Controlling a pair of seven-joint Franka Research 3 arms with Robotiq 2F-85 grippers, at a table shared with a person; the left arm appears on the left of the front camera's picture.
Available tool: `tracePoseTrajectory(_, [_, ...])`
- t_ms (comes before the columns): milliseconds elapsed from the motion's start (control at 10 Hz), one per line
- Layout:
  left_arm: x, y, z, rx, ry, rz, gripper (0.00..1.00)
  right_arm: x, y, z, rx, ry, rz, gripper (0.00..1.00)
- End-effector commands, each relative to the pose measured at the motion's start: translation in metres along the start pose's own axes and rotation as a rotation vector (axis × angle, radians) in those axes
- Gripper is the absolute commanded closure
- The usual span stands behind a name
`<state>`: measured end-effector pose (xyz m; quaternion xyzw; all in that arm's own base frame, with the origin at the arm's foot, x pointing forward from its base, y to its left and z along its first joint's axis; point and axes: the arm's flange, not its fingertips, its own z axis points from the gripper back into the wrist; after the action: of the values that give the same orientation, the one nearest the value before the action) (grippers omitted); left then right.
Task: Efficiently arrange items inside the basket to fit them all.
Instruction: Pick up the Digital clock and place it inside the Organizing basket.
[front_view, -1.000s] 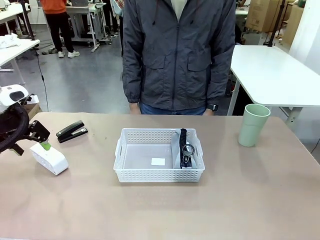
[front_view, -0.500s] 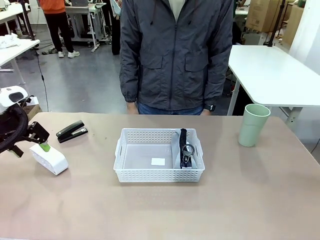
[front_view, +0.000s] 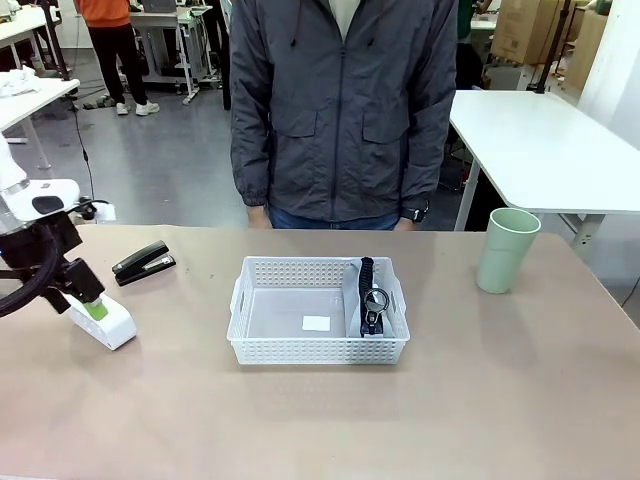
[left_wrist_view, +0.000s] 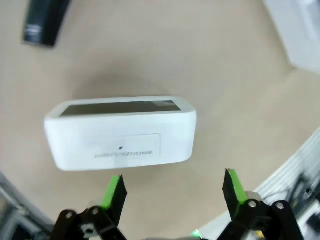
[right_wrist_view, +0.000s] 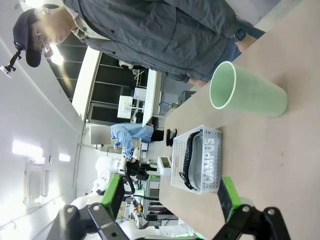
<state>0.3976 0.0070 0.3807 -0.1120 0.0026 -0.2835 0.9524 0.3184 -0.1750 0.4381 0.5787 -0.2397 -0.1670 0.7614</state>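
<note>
The white basket (front_view: 318, 350) sits mid-table, with the grey zip pouch (front_view: 370, 298) standing on edge along its right wall. At the left lies the white box (front_view: 108, 325), and the black stapler (front_view: 143, 263) rests behind it. My left gripper (front_view: 85, 300) hangs open just over the box. In the left wrist view the box (left_wrist_view: 120, 132) lies crosswise beyond the open gripper (left_wrist_view: 174, 187), off toward one finger. The pale green cup (front_view: 508, 250) stands upright at the far right. My right gripper (right_wrist_view: 170, 195) is open and holds nothing, looking past the cup (right_wrist_view: 247, 90) at the basket (right_wrist_view: 210, 150).
A person in a grey jacket (front_view: 345, 110) stands at the far edge, hands down behind the table. The tan table (front_view: 320, 420) has free room in front of the basket and between basket and cup. A white side table (front_view: 550, 140) stands behind on the right.
My left arm has swung upright and shifted its open gripper over the white box. The person has stepped slightly to the left. The other items have stayed put.
</note>
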Motion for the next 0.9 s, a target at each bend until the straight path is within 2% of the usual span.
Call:
tracePoseTrajectory(0, [-0.001,0.01,-0.001,0.04,0.078,-0.433,0.0,0.0,0.001,0.002,0.008,0.0,0.006,0.0])
tracePoseTrajectory(100, [-0.005,0.0,-0.003,0.094,0.083,-0.599,0.0,0.0,0.001,0.002,0.008,0.0,0.006,0.0])
tracePoseTrajectory(300, [-0.01,-0.019,-0.003,0.211,0.05,-0.839,0.0,0.0,0.001,0.002,0.008,0.0,0.006,0.0])
tracePoseTrajectory(400, [-0.011,-0.027,-0.004,0.286,0.007,-0.878,0.0,0.0,0.001,0.002,0.008,0.0,0.006,0.0])
tracePoseTrajectory(500, [-0.007,-0.035,-0.005,0.331,0.019,-0.944,0.0,0.0,0.001,0.002,0.008,0.0,0.006,0.0])
tracePoseTrajectory(600, [-0.003,-0.032,-0.006,0.358,0.028,-1.076,0.0,0.0,0.001,0.002,0.008,0.0,0.006,0.0])
tracePoseTrajectory(700, [-0.004,-0.03,-0.003,0.223,0.14,-1.26,0.0,0.0,0.001,0.002,0.008,0.0,0.006,0.0])
tracePoseTrajectory(800, [-0.011,-0.027,0.004,0.17,0.192,-1.403,0.0,0.0,0.001,0.002,0.008,0.0,0.006,0.0])
